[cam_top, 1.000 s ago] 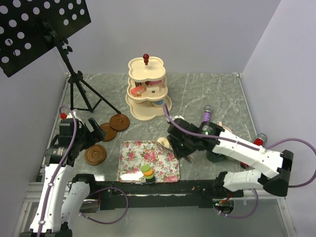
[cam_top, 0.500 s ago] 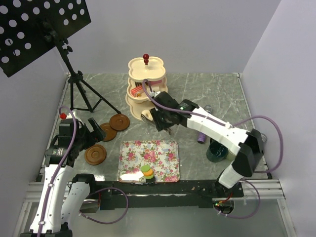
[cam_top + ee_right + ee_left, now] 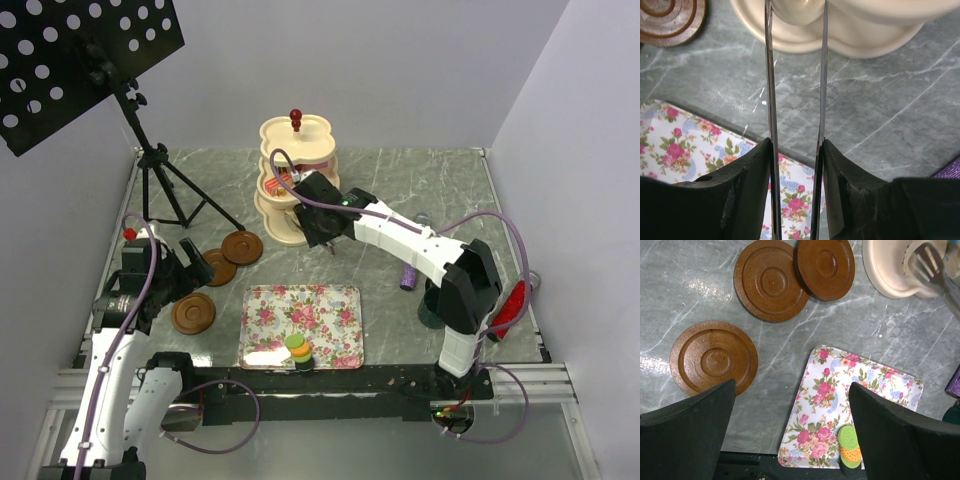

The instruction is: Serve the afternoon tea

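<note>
The cream three-tier stand point(image 3: 295, 185) stands at the back centre with small cakes on its middle tier. My right gripper point(image 3: 322, 225) hovers just in front of it, shut on metal tongs point(image 3: 769, 75) whose blades reach the stand's base point(image 3: 865, 40). A cream rounded piece point(image 3: 795, 10) lies between the tong tips; I cannot tell it apart from the stand. Three brown saucers point(image 3: 714, 359) point(image 3: 771, 280) point(image 3: 825, 267) lie at the left. My left gripper point(image 3: 792, 410) hangs open above them and holds nothing. Stacked macarons point(image 3: 298, 350) sit at the floral tray's near edge.
The floral tray point(image 3: 302, 325) lies at front centre. A dark teal mug point(image 3: 432, 305) and a purple microphone point(image 3: 410, 272) sit to the right, beside my right arm. A black music stand's tripod point(image 3: 160, 195) occupies the back left corner.
My right arm has swung from the tray's right side back and left to the front of the tiered stand, carrying the tongs. The left arm has not moved.
</note>
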Controlling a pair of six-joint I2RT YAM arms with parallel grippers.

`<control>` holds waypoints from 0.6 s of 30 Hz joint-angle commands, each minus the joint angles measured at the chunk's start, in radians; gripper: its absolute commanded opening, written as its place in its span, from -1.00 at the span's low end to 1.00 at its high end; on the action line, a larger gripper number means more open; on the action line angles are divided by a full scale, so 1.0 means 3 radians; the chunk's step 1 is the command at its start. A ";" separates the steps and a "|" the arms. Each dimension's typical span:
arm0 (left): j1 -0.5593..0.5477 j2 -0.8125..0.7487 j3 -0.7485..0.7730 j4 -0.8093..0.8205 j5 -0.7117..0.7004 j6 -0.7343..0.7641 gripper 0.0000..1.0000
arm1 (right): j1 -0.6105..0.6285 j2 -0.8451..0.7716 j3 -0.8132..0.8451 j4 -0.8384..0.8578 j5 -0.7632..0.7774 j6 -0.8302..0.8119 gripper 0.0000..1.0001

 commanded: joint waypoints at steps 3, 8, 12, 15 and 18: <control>0.0017 0.0030 0.0003 0.0076 0.0054 0.0058 0.99 | -0.0059 0.0171 0.0358 0.0075 0.0175 -0.0096 -0.18; 0.0012 0.0051 -0.0002 0.0081 0.0064 0.0063 0.99 | -0.0064 0.0228 0.0389 0.0029 0.0186 -0.0081 -0.17; 0.0017 0.0061 -0.0002 0.0081 0.0080 0.0074 0.99 | -0.0064 0.0228 0.0344 -0.0013 0.0191 -0.0040 -0.16; 0.0022 0.0071 -0.0002 0.0081 0.0090 0.0079 0.99 | -0.0064 0.0233 0.0313 -0.0023 0.0196 -0.0030 -0.09; 0.0012 0.0076 -0.0002 0.0086 0.0100 0.0084 0.99 | -0.0064 0.0253 0.0323 -0.0048 0.0201 -0.0035 0.00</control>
